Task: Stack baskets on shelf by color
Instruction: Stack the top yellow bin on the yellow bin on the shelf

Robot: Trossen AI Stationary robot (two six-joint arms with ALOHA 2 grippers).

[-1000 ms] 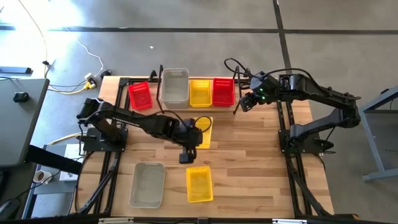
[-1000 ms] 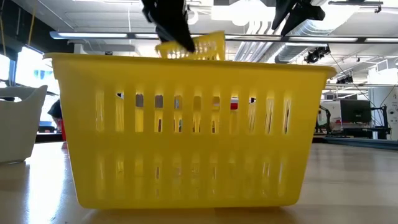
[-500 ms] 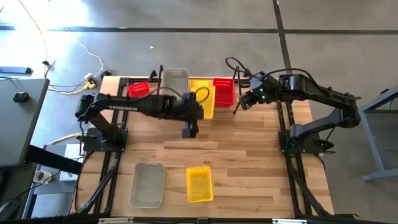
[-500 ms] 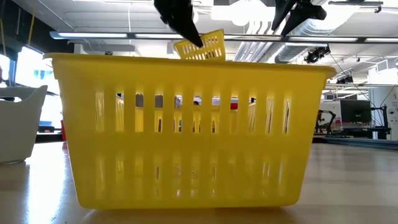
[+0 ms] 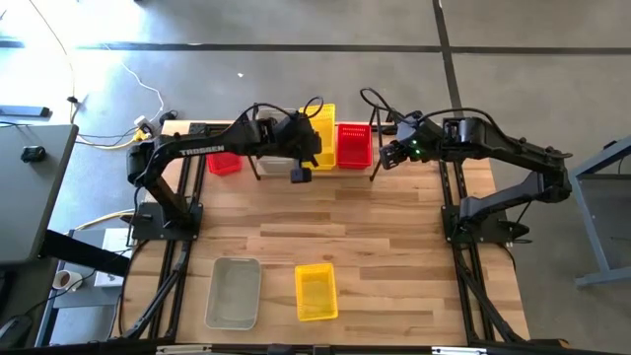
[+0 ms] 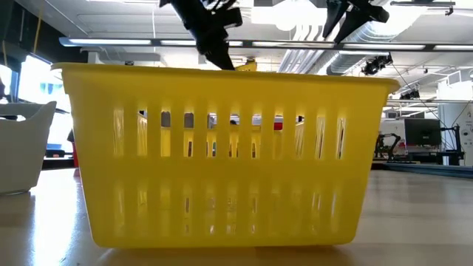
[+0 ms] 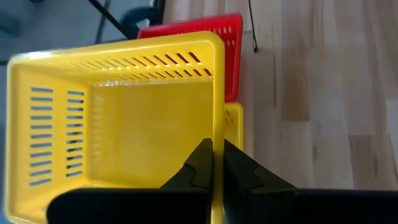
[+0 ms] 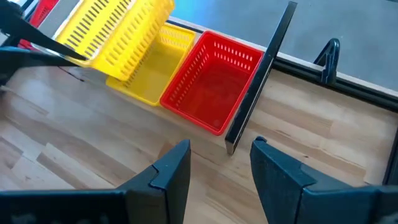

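Note:
My left gripper (image 5: 306,150) is at the table's far edge, shut on a yellow basket (image 5: 318,120). It holds that basket tilted above another yellow basket (image 8: 155,70), which sits on the shelf (image 8: 261,74) beside a red basket (image 5: 354,145). My right gripper (image 5: 387,160) hovers open just right of the red basket, touching nothing. A second red basket (image 5: 224,163) stands on the shelf's left, and the left arm mostly hides a grey basket (image 5: 276,164). A grey basket (image 5: 234,292) and a yellow basket (image 5: 315,291) rest on the table near its near edge. My left gripper pinches the rim of one side wall (image 7: 217,134) of the yellow basket, with one finger (image 7: 198,167) inside and the other outside. The basket is lifted clear and tilted, with its mouth facing the wrist camera, over the yellow basket on the shelf (image 7: 234,124).
The middle of the wooden table (image 5: 375,237) is bare boards. Black arm-mount frames (image 5: 463,227) run along both sides of the table. In the low view the near yellow basket (image 6: 222,155) fills the picture, and both arms show only above its rim.
My left gripper has carried the yellow basket from the middle of the table toward the far edge. The basket now hangs tilted over the shelf's yellow basket, beside the red one. My right arm has kept still.

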